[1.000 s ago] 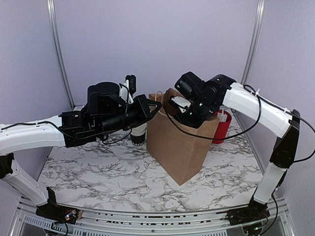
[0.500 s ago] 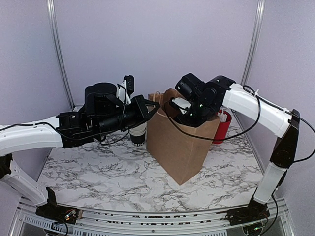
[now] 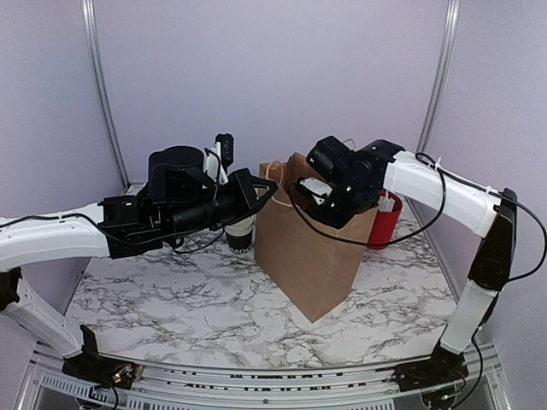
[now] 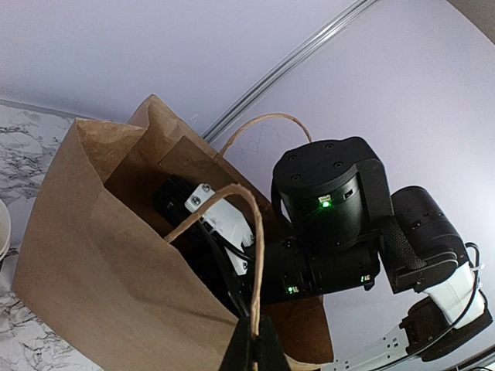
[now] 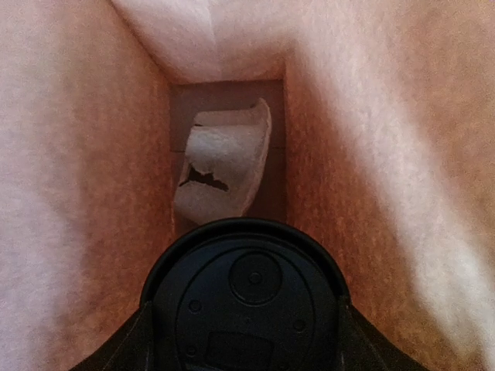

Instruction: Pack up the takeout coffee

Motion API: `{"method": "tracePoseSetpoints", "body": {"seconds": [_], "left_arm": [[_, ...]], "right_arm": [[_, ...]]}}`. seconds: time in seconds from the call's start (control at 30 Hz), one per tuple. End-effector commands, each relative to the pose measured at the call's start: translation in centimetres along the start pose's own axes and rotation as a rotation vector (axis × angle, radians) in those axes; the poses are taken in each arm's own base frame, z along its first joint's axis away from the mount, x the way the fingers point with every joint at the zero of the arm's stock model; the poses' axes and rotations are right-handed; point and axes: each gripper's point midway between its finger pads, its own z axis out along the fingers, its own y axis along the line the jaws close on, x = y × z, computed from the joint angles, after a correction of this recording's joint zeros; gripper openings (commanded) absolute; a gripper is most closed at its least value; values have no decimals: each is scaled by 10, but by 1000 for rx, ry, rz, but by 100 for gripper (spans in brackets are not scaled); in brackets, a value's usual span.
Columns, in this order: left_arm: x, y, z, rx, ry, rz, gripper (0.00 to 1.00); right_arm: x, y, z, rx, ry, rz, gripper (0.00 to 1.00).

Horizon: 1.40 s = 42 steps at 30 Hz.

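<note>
The right gripper (image 5: 246, 328), entering from 2 o'clock, is clasping the black-lidded paper takeout coffee cup (image 5: 246, 282), jaws wide, inside the brown paper bag (image 3: 312, 256), whose looped paper handle (image 4: 256, 255) the left gripper (image 4: 249, 349) at 9 o'clock is pinching tight.

- The left arm (image 3: 60, 237) stretches low and nearly level toward the right arm (image 3: 440, 188). The left gripper (image 4: 249, 349) is pinched tight on the bag handle (image 4: 257, 255).
- The right arm arches over, wrist tipped downward. The right gripper (image 5: 246, 344) clasps the takeout coffee (image 5: 246, 294), fingers (image 5: 131, 340) spread wide.
</note>
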Motion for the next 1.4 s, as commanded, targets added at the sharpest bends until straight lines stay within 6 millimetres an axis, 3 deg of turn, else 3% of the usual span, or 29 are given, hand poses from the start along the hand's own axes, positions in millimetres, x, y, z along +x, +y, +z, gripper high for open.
{"method": "tracePoseSetpoints", "body": {"seconds": [0.0,0.33,0.83,1.13,1.37], "left_arm": [[-1,-3,-9,5,13,25,0],[-4,-2,-10,-2,2,28,0],[-3,1,-9,-19,2,32,0],[-5,1,-9,-24,-4,33,0],[-3,-2,-6,-18,8,39,0]], "right_arm": [[20,-5,15,16,75,-5,48],[28,-9,22,41,101,-12,46],[14,-1,-6,80,60,-43,46],[36,-4,7,93,122,-42,46],[52,-3,28,79,155,-33,46]]}}
